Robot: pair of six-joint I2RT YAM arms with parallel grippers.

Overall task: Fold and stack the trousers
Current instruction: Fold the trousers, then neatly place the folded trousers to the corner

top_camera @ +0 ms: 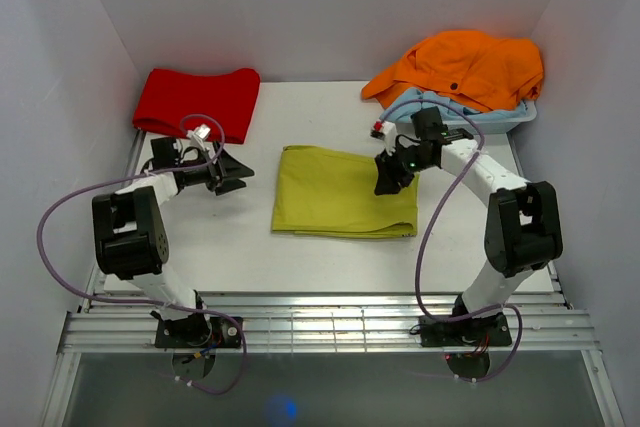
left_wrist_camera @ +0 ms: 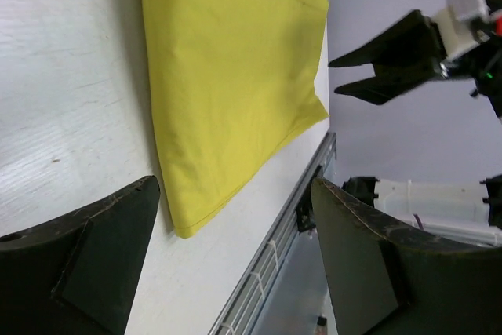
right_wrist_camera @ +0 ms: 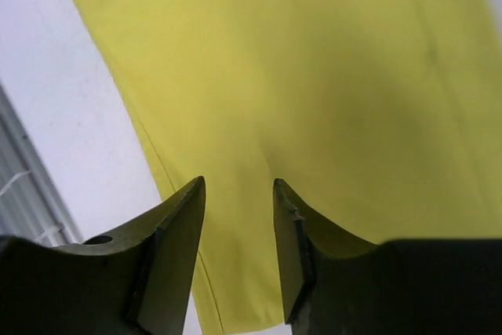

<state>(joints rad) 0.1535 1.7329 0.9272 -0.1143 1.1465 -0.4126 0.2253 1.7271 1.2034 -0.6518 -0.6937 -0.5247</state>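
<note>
The yellow-green trousers [top_camera: 345, 192] lie folded into a flat rectangle in the middle of the white table. Their striped waistband lining is hidden. My left gripper [top_camera: 232, 175] is open and empty, low over the table just left of the trousers. In the left wrist view its gripper [left_wrist_camera: 235, 186] faces the trousers' [left_wrist_camera: 227, 76] near corner. My right gripper [top_camera: 388, 175] is over the trousers' right edge. In the right wrist view its gripper [right_wrist_camera: 239, 183] is open with a narrow gap and holds nothing, just above the fabric [right_wrist_camera: 314, 76].
A folded red garment [top_camera: 197, 102] lies at the back left. An orange garment [top_camera: 465, 67] is heaped on a light blue bin [top_camera: 500, 119] at the back right. A metal rail [top_camera: 330, 322] runs along the table's front edge.
</note>
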